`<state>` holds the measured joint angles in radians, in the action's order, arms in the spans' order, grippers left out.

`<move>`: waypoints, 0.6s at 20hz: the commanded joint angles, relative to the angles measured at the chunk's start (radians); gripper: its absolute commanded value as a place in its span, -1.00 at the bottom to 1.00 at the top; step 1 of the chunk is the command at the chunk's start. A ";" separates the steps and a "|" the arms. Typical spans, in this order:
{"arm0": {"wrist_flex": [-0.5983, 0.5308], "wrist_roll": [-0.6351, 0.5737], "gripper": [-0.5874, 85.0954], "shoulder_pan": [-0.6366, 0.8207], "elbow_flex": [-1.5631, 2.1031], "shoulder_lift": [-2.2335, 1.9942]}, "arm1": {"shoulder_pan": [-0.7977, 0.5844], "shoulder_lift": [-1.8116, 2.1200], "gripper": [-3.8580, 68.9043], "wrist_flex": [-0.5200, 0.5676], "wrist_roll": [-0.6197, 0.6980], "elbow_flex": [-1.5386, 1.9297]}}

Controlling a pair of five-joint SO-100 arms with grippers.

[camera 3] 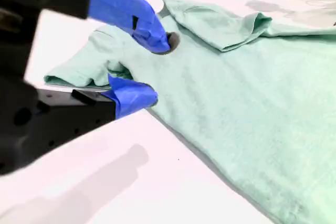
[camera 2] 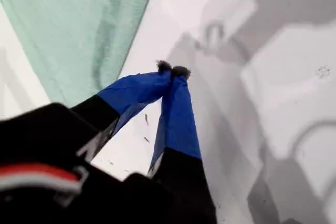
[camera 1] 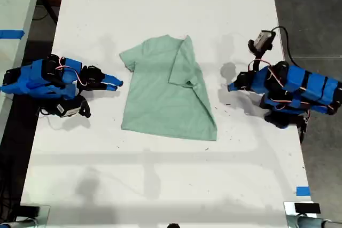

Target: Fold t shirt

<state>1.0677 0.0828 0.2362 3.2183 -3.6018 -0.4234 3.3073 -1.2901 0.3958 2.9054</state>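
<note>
the shirt (camera 1: 163,97) lies flat in the middle of the white table (camera 1: 160,4), neck toward the top of the exterior view, with the side on the exterior view's right folded over onto the body so that sleeve rests on the chest; the other sleeve still spreads out toward the exterior view's left. my second gripper (camera 3: 149,69) sits just beside that spread sleeve at the exterior view's left, its jaws apart and holding nothing, the upper tip over the fabric near the sleeve and the lower one at the shirt's edge. my first gripper (camera 2: 173,70) is at the exterior view's right, near the folded edge but clear of it, over bare table, jaws together with nothing between them. blue tape (camera 1: 302,191) marks the table's edge low on the exterior view's right.
</note>
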 commanded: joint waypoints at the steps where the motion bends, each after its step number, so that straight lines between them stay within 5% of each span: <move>1: -0.002 0.000 -0.70 0.025 -0.006 -0.006 | 0.028 0.201 -0.91 -0.023 0.012 0.095; 12: -0.002 0.000 -0.70 0.025 -0.006 -0.006 | 0.021 0.202 -0.91 -0.097 -0.178 0.175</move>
<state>1.0677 0.0828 0.2362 3.2183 -3.6018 -0.4157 3.4975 -1.3806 0.2454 3.0403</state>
